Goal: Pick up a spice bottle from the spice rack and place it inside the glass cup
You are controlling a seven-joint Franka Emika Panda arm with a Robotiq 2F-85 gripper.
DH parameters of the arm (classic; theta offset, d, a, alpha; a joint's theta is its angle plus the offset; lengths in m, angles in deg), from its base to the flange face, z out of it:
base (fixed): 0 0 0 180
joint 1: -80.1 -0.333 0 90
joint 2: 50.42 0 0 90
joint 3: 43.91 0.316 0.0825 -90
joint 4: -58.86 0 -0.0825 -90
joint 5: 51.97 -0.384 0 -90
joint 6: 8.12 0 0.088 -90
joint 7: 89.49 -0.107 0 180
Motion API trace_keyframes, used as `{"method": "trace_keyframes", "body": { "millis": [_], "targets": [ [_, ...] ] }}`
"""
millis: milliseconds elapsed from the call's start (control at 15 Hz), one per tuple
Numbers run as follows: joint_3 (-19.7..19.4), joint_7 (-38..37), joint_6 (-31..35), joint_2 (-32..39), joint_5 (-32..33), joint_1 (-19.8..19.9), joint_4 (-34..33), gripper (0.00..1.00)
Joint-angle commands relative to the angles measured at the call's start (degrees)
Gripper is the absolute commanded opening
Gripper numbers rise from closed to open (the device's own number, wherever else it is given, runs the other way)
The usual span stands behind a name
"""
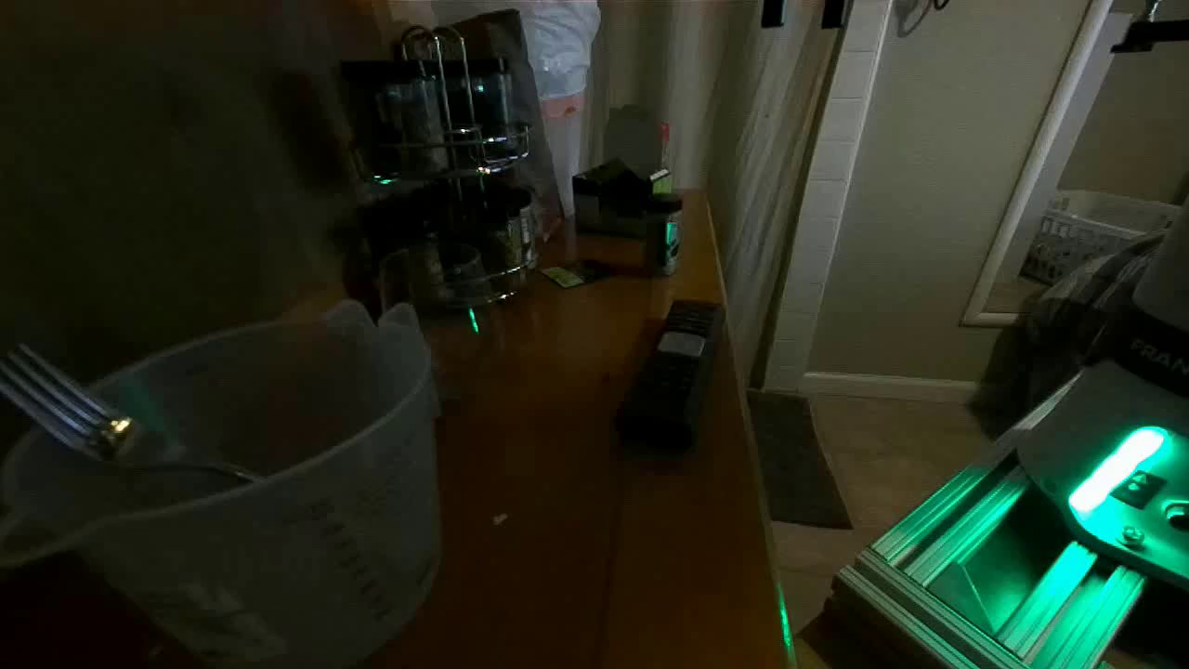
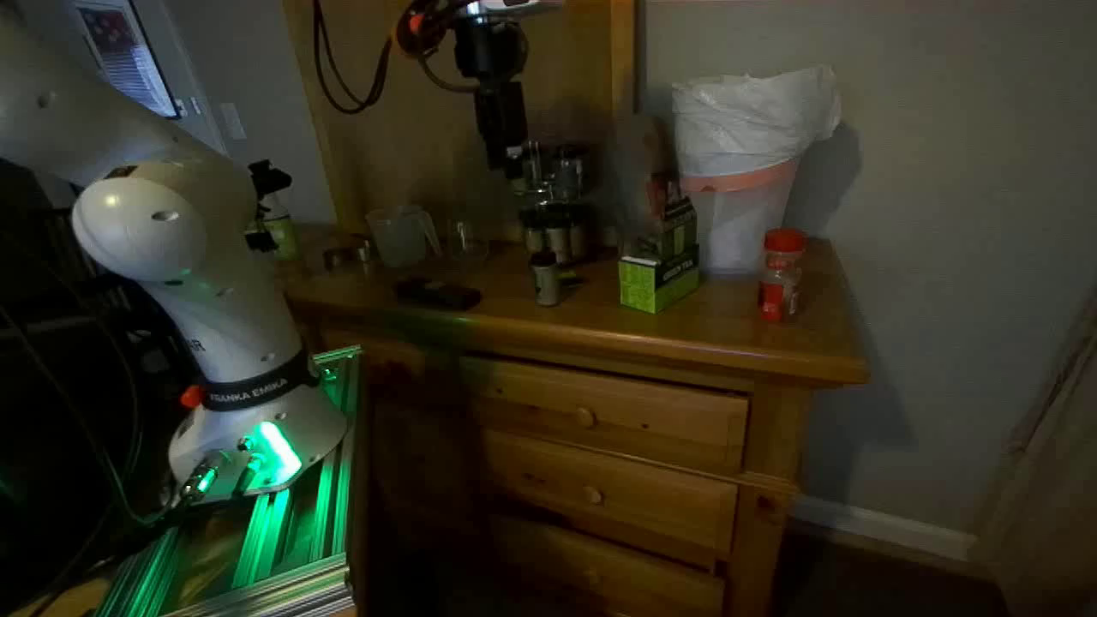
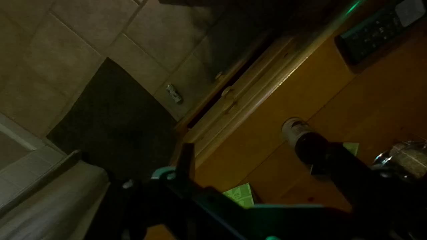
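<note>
The dark two-tier spice rack with small jars stands on the dresser in both exterior views (image 1: pixel 446 172) (image 2: pixel 548 204); a jar of it shows at the right of the wrist view (image 3: pixel 412 161). A loose spice bottle with a dark cap stands upright in front of it (image 1: pixel 665 237) (image 2: pixel 547 281) (image 3: pixel 295 131). A clear glass cup (image 2: pixel 465 242) stands left of the rack. My gripper (image 2: pixel 512 163) hangs high in front of the rack, pointing down. Its fingers are spread and empty in the wrist view (image 3: pixel 257 155). Two dark tips at an exterior view's top edge look like its fingers (image 1: pixel 803 13).
A translucent measuring jug (image 1: pixel 279 520) with a fork (image 1: pixel 65 404) across it stands on the dresser. A black remote (image 1: pixel 673 372) lies near the front edge. A green tea box (image 2: pixel 656 278), a red-lidded jar (image 2: pixel 780 274) and a lined white bin (image 2: pixel 741 206) stand right of the rack.
</note>
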State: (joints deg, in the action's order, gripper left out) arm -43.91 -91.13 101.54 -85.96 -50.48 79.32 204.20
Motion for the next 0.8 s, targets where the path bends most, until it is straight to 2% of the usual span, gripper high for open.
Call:
{"method": "trace_keyframes", "body": {
  "millis": [0, 667, 733],
  "targets": [
    [0.27, 0.13, -0.13, 0.02, -0.17, 0.29, -0.11, 1.0],
    [0.27, 0.13, -0.13, 0.02, -0.17, 0.29, -0.11, 1.0],
    [0.45, 0.99, 2.14, -0.13, -0.36, -0.42, -0.21, 1.0]
  ]
}}
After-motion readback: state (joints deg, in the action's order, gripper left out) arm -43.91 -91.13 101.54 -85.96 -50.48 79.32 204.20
